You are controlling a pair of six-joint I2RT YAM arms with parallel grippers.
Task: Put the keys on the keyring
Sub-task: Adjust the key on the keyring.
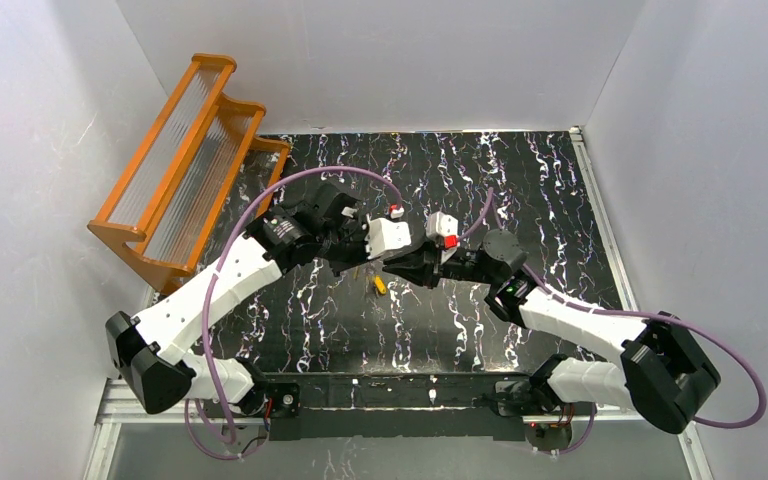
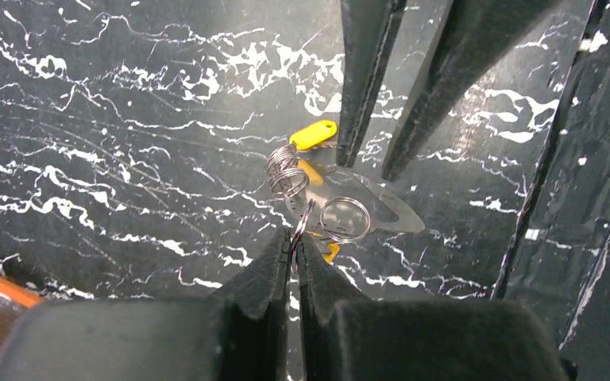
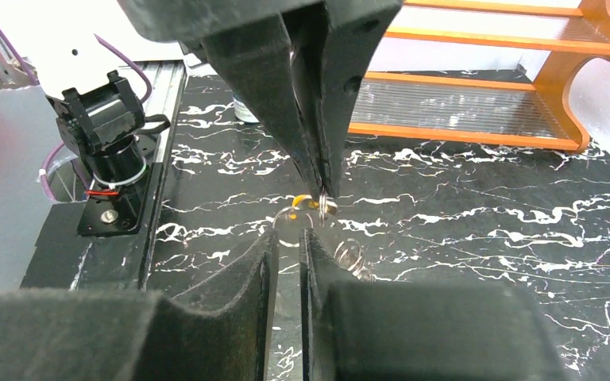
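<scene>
My left gripper (image 2: 296, 236) is shut on a thin wire loop of the keyring (image 2: 302, 218), well above the black marbled table. A coil of wire rings (image 2: 286, 171) and a flat silver piece (image 2: 389, 214) with a round ring on it hang together with that loop. One of the keys shows its yellow head (image 2: 314, 135) beside the coil; more yellow (image 2: 330, 252) peeks from under the silver piece. From above, the yellow key (image 1: 380, 285) lies below the two wrists. My right gripper (image 3: 288, 236) faces the left one, open by a narrow gap, nothing between its fingers.
An orange wooden rack (image 1: 185, 165) with ribbed clear shelves stands at the back left of the table, also seen behind the left gripper's fingers (image 3: 318, 95). White walls close in the sides. The left arm's base (image 3: 107, 143) sits at the table's near edge.
</scene>
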